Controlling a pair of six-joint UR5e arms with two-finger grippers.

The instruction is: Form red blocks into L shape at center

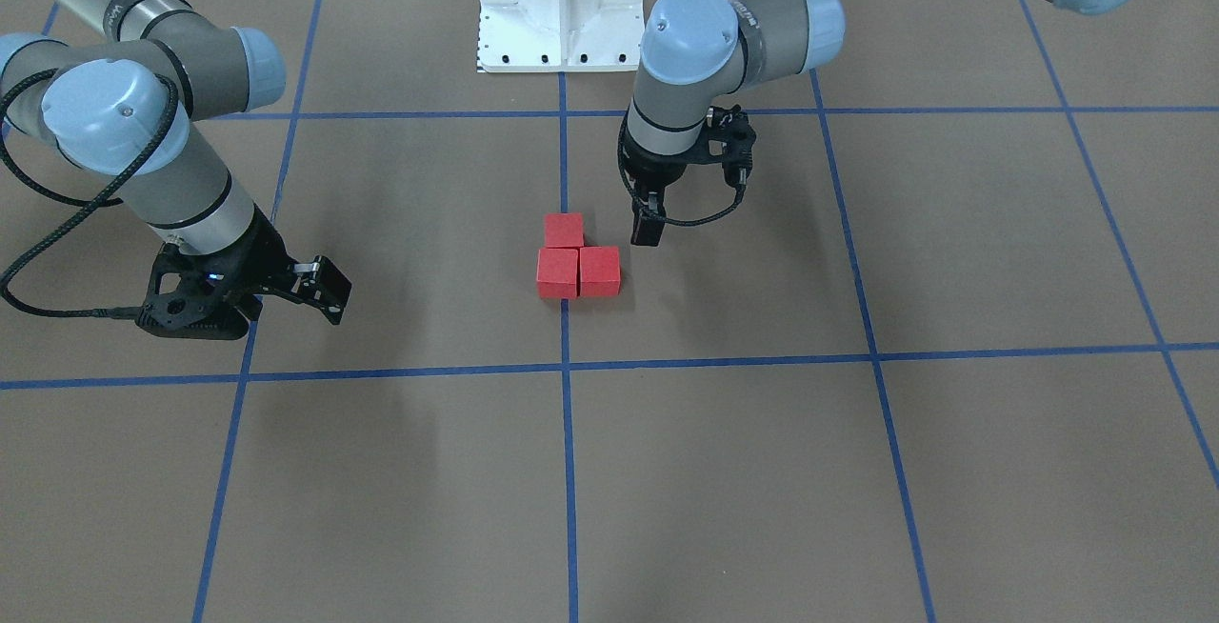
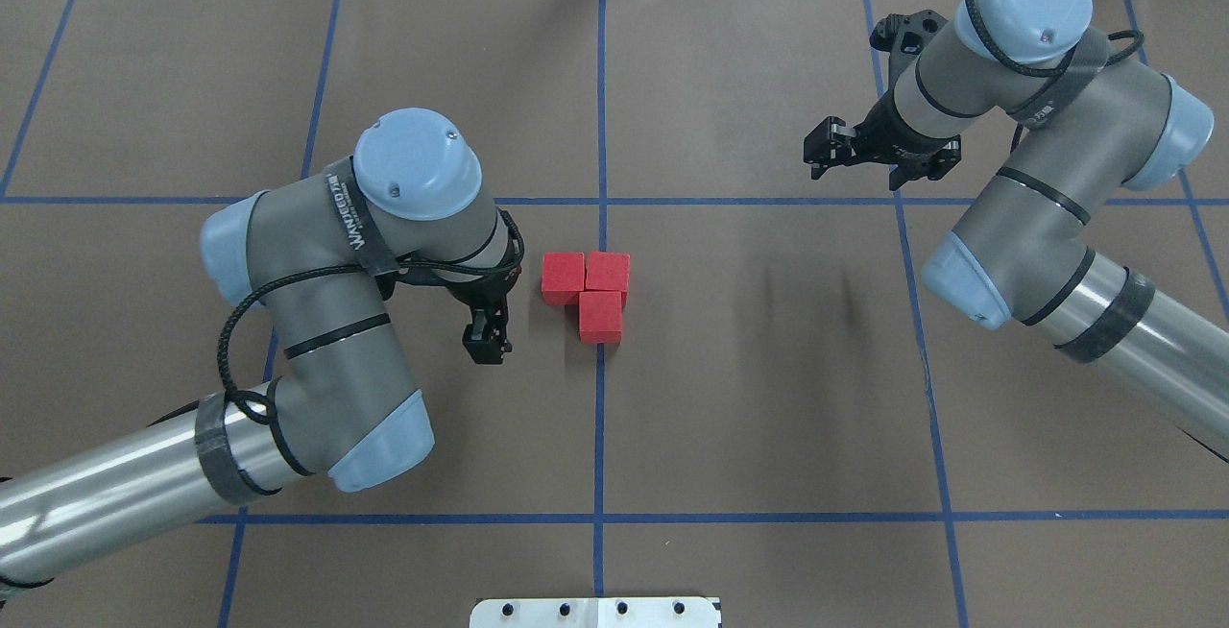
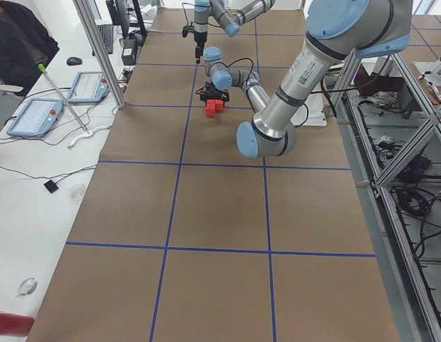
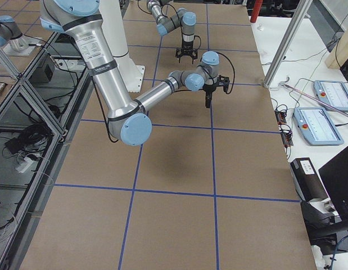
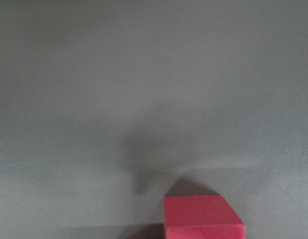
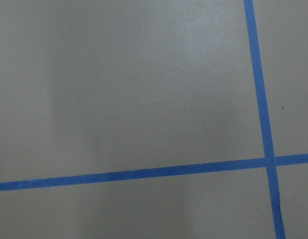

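Three red blocks sit touching in an L shape on the brown surface at the center, on the vertical blue tape line. Two of them lie side by side, and the third sits on the robot's side of the right-hand one. The front-facing view shows the same L. My left gripper hangs low just to the left of the blocks, apart from them; it looks open and holds nothing. One block shows at the bottom of the left wrist view. My right gripper is far off to the right, open and empty.
Blue tape lines divide the brown surface into grid squares. The white robot base plate stands at the robot's edge of the table. A person and tablets are beside the table in the exterior left view.
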